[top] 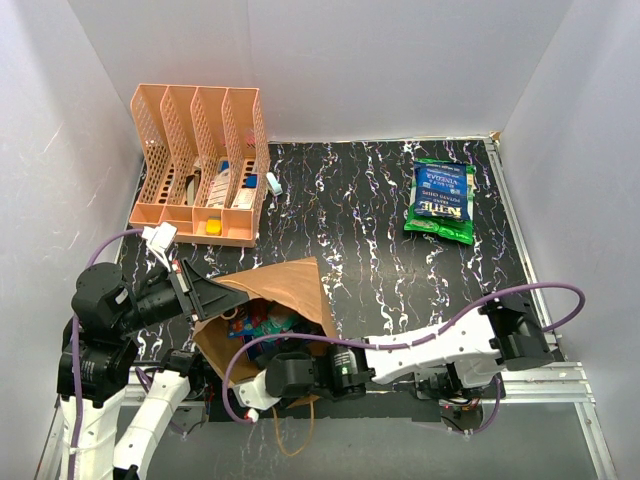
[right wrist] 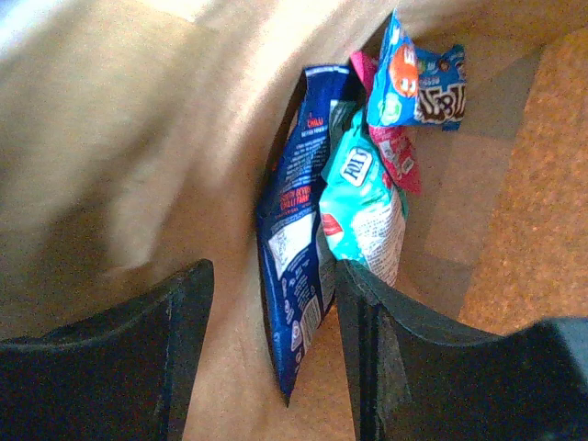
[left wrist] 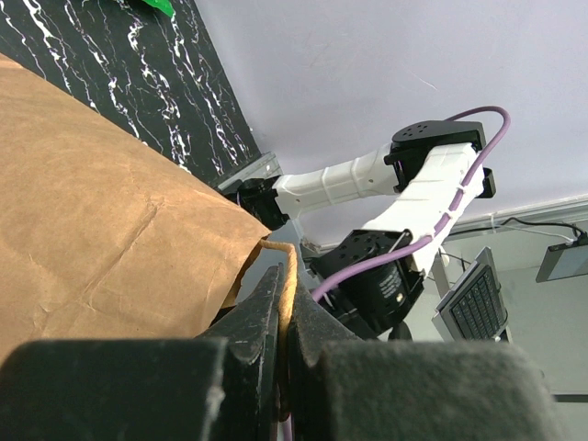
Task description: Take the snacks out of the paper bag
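Brown kraft paper filled most of the right wrist view and the left part of the left one. The paper bag point(top: 288, 287) lay on its side on the black marbled table point(top: 360, 250), close to the arm bases, with its mouth turned toward the near edge. The left gripper point(left wrist: 280, 299) was pinched together on a handle of the bag.

The right gripper point(right wrist: 274, 285) was inside the mouth with its fingers spread apart. The lower end of a dark blue packet point(right wrist: 294, 230) stood between them, but I cannot tell if a finger touched it. Just beside it lay a teal packet point(right wrist: 363, 197), with a red packet point(right wrist: 404, 161) partly behind the teal one, and deeper in the bag a small blue and orange packet point(right wrist: 418, 78).

A green bag point(top: 440, 200) lay flat on the table at the far right, well apart from the paper bag. An orange file organizer point(top: 200, 165) stood at the far left.
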Tool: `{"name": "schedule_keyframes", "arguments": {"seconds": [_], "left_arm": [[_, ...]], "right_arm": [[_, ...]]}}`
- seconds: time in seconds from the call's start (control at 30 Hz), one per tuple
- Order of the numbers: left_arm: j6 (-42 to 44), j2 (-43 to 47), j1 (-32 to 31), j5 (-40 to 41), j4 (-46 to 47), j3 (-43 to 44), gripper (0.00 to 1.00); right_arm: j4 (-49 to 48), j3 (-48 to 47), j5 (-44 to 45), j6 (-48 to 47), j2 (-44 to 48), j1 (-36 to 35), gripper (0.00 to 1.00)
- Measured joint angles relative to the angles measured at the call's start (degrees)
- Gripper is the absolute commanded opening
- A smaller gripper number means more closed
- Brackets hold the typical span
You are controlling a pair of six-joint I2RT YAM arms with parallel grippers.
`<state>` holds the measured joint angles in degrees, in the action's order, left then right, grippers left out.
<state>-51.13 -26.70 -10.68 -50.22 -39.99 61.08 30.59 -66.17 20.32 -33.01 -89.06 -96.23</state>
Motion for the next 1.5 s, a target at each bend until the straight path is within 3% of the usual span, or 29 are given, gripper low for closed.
{"name": "schedule_keyframes", "arguments": {"seconds": [0.23,0.33,0.5,0.6,0.77,1.2,1.37,1.5], "left_arm": [[0.13,0.0,0.0,0.0,-0.94,0.0,0.0],[0.13,0.0,0.0,0.02,-1.09,0.0,0.0],[0.59,0.0,0.0,0.09,-1.9,0.39,0.0],[1.05,0.0,0.0,0.28,-2.58,0.76,0.0],[2.34,0.0,0.0,1.01,-3.67,1.22,0.0],[4.94,-0.96,0.0,3.98,-5.42,1.27,0.0],[5.53,-1.14,0.0,6.49,-6.73,1.27,0.0],[5.73,-1.31,0.0,7.85,-7.54,1.25,0.0]], "right_arm": [[-2.19,2.19,1.7,0.0,-4.37,4.22,0.59],[-3.76,2.32,2.97,-0.09,-6.36,6.43,0.53],[-7.21,2.32,4.11,-1.05,-8.26,8.98,0.18],[-8.13,2.19,4.07,-1.7,-8.33,9.49,0.08],[-6.6,1.88,-2.32,-2.16,-6.14,9.51,0.07],[-1.38,-4.17,-21.53,4.37,14.56,8.2,0.07],[0.61,-7.8,-23.02,8.66,22.29,8.2,0.07],[0.07,-11.39,-18.71,11.19,27.34,8.15,0.07]]}}
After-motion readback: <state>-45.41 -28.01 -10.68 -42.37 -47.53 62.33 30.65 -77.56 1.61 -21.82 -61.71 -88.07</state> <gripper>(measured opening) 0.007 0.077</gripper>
